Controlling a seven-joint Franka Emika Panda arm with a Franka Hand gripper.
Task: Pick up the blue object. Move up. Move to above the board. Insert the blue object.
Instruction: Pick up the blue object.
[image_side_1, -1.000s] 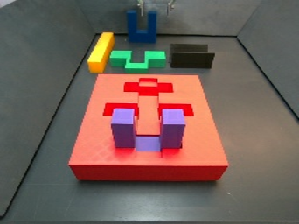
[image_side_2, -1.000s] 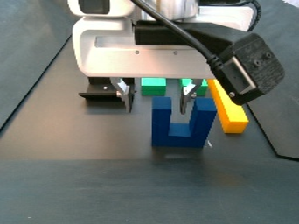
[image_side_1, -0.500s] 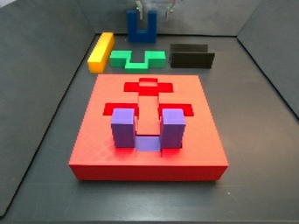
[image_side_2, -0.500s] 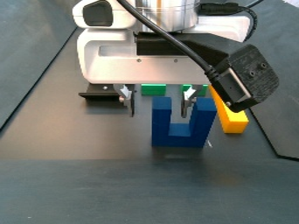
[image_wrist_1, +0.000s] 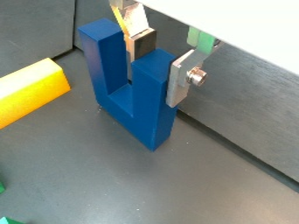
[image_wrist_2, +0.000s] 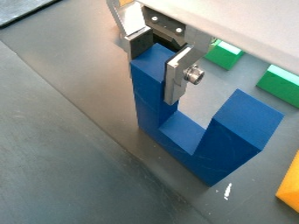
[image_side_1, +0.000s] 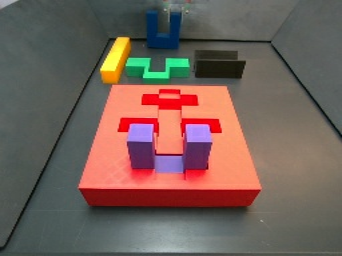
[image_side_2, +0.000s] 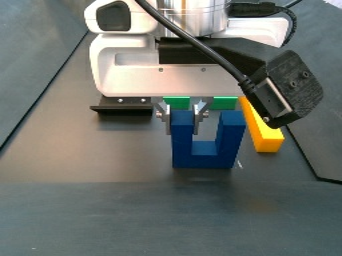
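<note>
The blue object (image_side_2: 207, 150) stands upright on the dark floor at the far end from the board, as a side view shows (image_side_1: 160, 38). My gripper (image_side_2: 185, 115) hangs straight over it, shut on one prong. In both wrist views the silver fingers (image_wrist_1: 179, 80) press that prong from both sides, one down in the U's gap (image_wrist_2: 135, 48). The blue object (image_wrist_1: 128, 96) rests with its base (image_wrist_2: 216, 140) on the floor. The red board (image_side_1: 167, 175) lies nearer the front, with a purple U-shaped block (image_side_1: 170, 148) standing in one of its recesses.
Between the blue object and the board lie a yellow bar (image_side_1: 115, 58), a green block (image_side_1: 158, 68) and the black fixture (image_side_1: 221, 64). The yellow bar (image_side_2: 262, 128) lies close beside the blue object. Grey walls close in the floor.
The fingers stood wide apart on both sides of the prong; they have now closed onto it. The blue object has not moved.
</note>
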